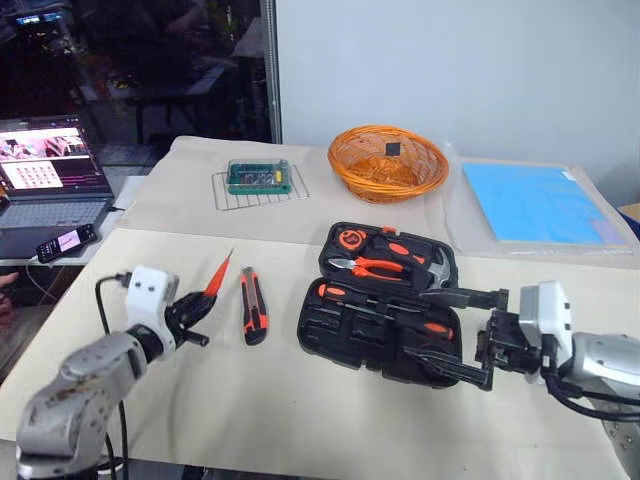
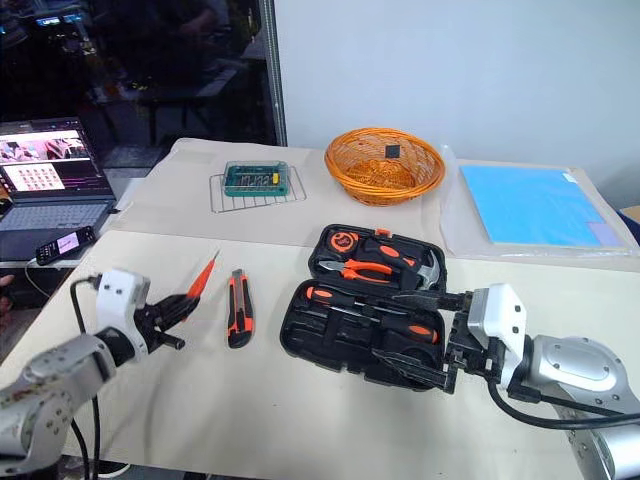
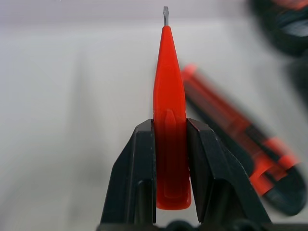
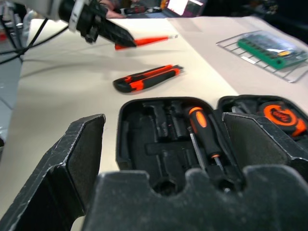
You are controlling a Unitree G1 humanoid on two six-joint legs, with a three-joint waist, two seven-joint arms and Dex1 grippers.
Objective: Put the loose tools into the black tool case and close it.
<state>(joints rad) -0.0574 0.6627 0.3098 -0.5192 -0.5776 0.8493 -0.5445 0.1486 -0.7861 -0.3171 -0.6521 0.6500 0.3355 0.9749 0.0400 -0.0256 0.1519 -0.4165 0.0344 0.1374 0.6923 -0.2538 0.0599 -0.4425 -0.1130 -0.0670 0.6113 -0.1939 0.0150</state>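
Clamped in your left gripper (image 3: 169, 163) is one slim orange screwdriver (image 1: 217, 277), its handle pinched between the two black fingers (image 3: 135, 178) and its small metal tip pointing away from the wrist, roughly along the line the fingers point; that lengthwise hold should let you lay it straight into a long recess rather than having to twist it there. You have it off the cream table cover (image 1: 200, 400), at the left side of the work area. Your right gripper (image 1: 465, 335) stands spread wide with nothing between its fingers, hovering at the right front edge of the black tool case (image 1: 385, 305), which lies open with both halves up, so the way in is free. In the near half two orange-and-black screwdrivers (image 1: 385, 310) lie in the moulded tray, with empty recesses beside them, seen best from the right wrist; the far half holds the orange-handled pliers (image 1: 372, 267), the hammer (image 1: 432, 270) and an orange-and-black round thing I cannot name for sure. The utility knife (image 1: 253, 305) lies loose on the cover between your left gripper and the case, just beside the held screwdriver, so you must carry over it or round it. By my reading, the screwdriver goes in next, then the knife. Further back, apart from the work, sit the green box of bits (image 1: 258, 176) on a wire rack (image 1: 222, 195) and an orange wicker basket (image 1: 388, 163).
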